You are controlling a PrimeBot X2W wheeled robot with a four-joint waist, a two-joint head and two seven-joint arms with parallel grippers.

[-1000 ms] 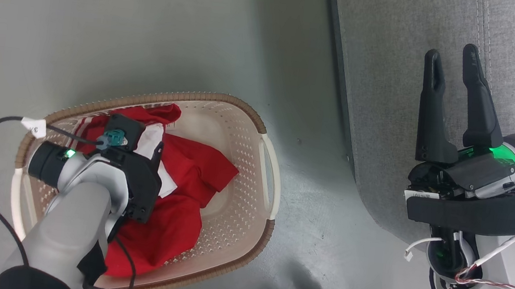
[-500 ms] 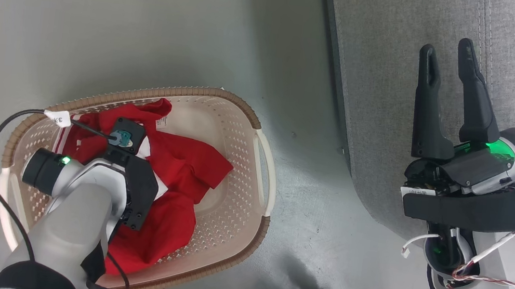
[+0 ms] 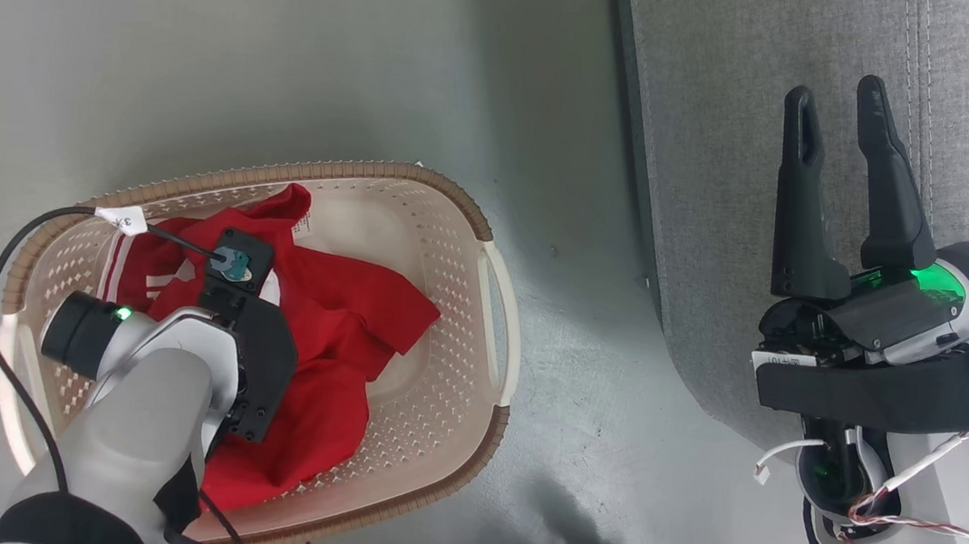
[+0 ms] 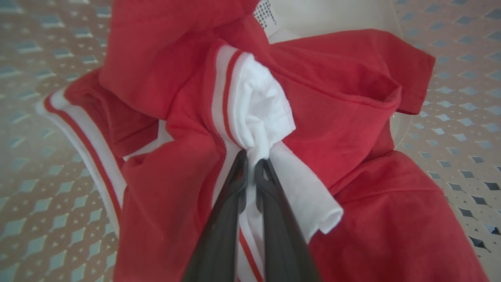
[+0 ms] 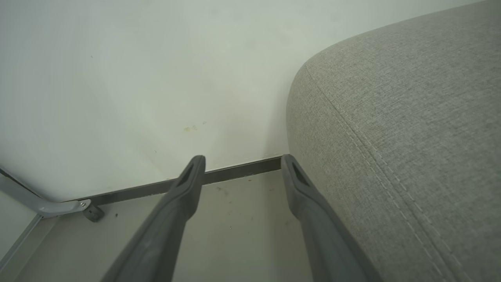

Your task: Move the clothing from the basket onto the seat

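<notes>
L pincer pressed together, pinching a white fold of the red shirt w/ striped trim. Shirt lies crumpled in the basket. Basket sits on the floor, left of the seat & apart from it. R pincer spread wide, empty, by the seat's rounded corner, touching nothing.

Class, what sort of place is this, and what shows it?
Probably a home-style room, perhaps a test set-up: grey upholstered seat, laundry basket holding red clothing, smooth grey floor.
</notes>
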